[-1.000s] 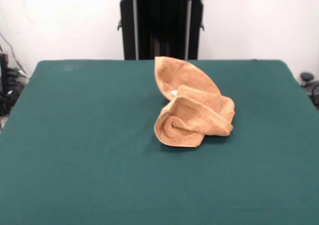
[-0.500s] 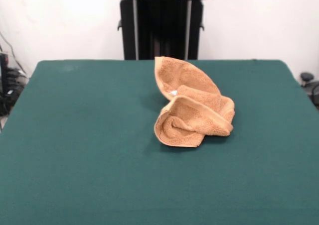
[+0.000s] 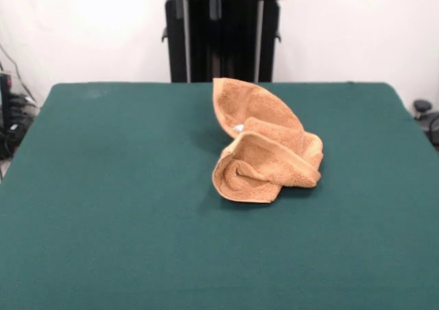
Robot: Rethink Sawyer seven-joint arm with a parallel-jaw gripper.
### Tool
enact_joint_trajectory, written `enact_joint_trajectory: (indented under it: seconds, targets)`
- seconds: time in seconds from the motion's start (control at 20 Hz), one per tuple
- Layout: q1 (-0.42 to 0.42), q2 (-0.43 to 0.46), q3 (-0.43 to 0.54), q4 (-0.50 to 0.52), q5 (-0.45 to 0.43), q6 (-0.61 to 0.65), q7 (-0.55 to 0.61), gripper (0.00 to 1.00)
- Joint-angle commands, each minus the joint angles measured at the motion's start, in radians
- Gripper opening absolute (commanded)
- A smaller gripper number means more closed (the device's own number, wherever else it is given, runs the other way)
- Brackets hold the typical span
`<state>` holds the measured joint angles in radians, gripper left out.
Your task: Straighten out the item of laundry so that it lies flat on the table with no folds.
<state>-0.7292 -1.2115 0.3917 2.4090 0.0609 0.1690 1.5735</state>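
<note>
Crumpled orange-tan terry-cloth hand towel (image 3: 264, 149) just right of the frame's centre, resting on the large dark green felt-like surface (image 3: 110, 207). Bunched and folded over on itself: a rounded flap standing up at the towel's upper end, a thick rolled fold with a flat woven band running diagonally across the lower part, a curled pocket at lower left. Small white label (image 3: 239, 127) peeking out where the flap meets the roll. At the top edge of the frame, above and left of the towel, end effector (image 3: 196, 3) visible only as two dark finger tips hanging in front of the black pedestal (image 3: 223, 42), set apart with a clear gap, nothing between them, well clear of the towel. White wall behind.
</note>
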Motion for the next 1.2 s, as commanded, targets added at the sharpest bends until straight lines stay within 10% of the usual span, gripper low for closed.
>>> enact_joint_trajectory:
  seconds: [0.05,0.35,1.2]
  targets:
    - [-0.135,0.151,0.426,0.182,-0.001,-0.087,0.164,1.0]
    - [-0.258,0.28,0.622,0.2,-0.034,-0.17,0.227,1.0]
    - [-0.26,0.334,0.524,0.153,-0.163,-0.228,0.16,1.0]
